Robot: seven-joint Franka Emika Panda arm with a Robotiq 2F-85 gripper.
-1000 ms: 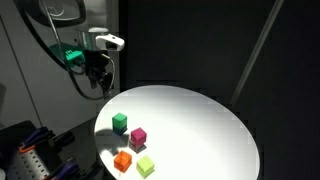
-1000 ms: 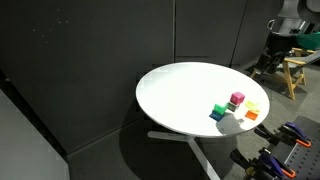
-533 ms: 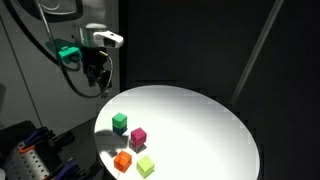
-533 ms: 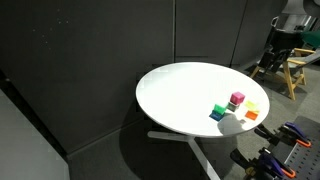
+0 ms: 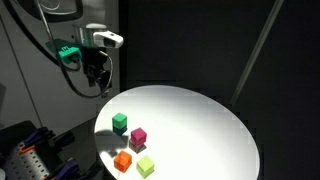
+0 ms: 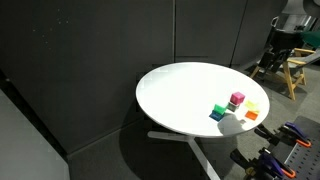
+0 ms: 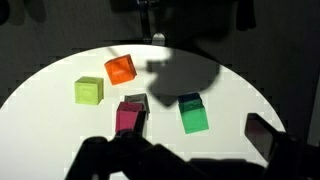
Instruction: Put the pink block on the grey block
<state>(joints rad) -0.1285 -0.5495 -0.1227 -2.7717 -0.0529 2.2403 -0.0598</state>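
The pink block (image 5: 138,133) (image 6: 237,98) (image 7: 129,118) stands near the table's edge among the other cubes. A grey block (image 7: 135,100) (image 6: 235,106) shows right against it, and the pink one appears to rest on top of it. My gripper (image 5: 97,80) (image 7: 180,146) hangs in the air beyond the table's rim, well above and apart from the blocks. Its fingers (image 7: 264,136) are spread wide and open, with nothing between them.
Around the pink block on the round white table (image 5: 200,120) (image 6: 180,90) are a green cube with a dark base (image 5: 120,123) (image 7: 193,118), an orange cube (image 5: 123,160) (image 7: 120,69) and a yellow-green cube (image 5: 146,166) (image 7: 89,91). Dark panels stand behind, and a wooden chair (image 6: 292,72) is nearby.
The arm rose slightly a second ago and has held still since. The blocks have not moved and the gripper stays open.
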